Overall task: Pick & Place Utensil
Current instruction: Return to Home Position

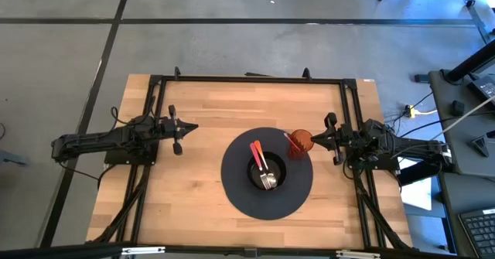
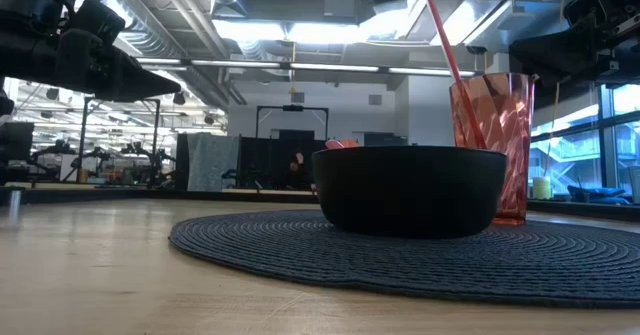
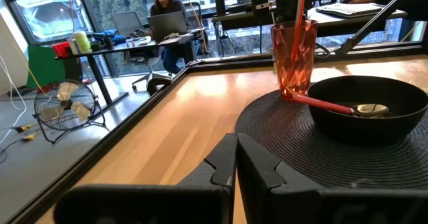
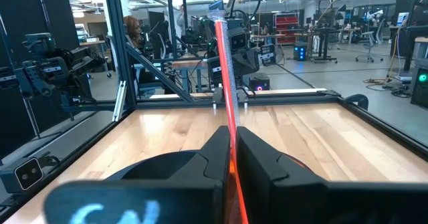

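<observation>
While both arms reach in over the wooden table [image 1: 193,189], we find the black bowl [image 2: 410,190] at the middle of the black mat [image 1: 238,191], with the pink fork [image 1: 257,155] and 1 silver spoon [image 1: 269,182] inside it. The orange cup [image 1: 300,141] stands upright on the mat, just beside the bowl, holding the tilted orange straw [image 2: 445,40]. The right gripper [image 1: 315,140] sits just beside the cup, fingers closed and empty. The left gripper [image 1: 192,126] waits well apart from the mat, fingers closed on nothing.
</observation>
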{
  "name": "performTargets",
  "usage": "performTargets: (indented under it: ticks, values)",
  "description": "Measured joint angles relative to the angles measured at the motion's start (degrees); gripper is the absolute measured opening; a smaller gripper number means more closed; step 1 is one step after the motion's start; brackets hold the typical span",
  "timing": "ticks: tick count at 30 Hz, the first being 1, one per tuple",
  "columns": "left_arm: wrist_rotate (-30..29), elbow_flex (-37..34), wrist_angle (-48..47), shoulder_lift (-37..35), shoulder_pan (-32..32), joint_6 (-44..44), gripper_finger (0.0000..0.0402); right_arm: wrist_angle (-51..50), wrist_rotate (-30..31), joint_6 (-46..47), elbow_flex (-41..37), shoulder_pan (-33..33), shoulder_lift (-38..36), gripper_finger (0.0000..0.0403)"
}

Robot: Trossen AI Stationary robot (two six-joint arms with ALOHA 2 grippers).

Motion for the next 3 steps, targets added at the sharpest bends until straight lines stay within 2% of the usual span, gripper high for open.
performTargets:
  ticks: [3]
  values:
    - [0.0, 0.0, 0.0, 0.0, 0.0, 0.0, 0.0008, 0.0, 0.0, 0.0, 0.0, 0.0, 0.0, 0.0028]
